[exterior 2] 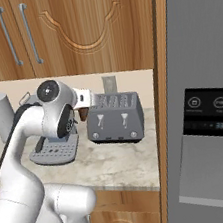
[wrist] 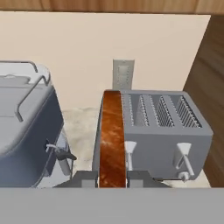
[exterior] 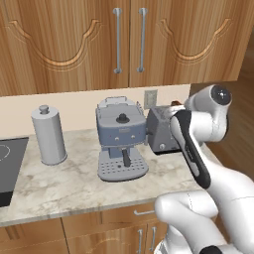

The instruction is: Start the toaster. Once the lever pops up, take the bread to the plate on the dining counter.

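Observation:
My gripper [wrist: 112, 179] is shut on the bread [wrist: 112, 140], a brown slice with a darker crust seen edge-on between the two finger tips. The slice hangs in the air by the left end of the toaster [wrist: 166, 131], outside its slots. That dark-grey and silver toaster [exterior 2: 115, 117] stands on the wall counter against the wall, with two levers on its front. From the right base view the gripper [exterior 2: 84, 101] and the bread [exterior 2: 83, 113] sit just left of the toaster's top. The toaster [exterior: 161, 130] is partly hidden by my arm. The plate and the dining counter are out of view.
A blue-grey espresso machine [exterior: 121, 139] stands close on the toaster's left. Farther left are a grey canister [exterior: 48, 135] and a black cooktop [exterior: 7, 168]. A tall steel fridge [exterior 2: 206, 119] walls off the right side. Wooden cabinets [exterior: 129, 39] hang overhead.

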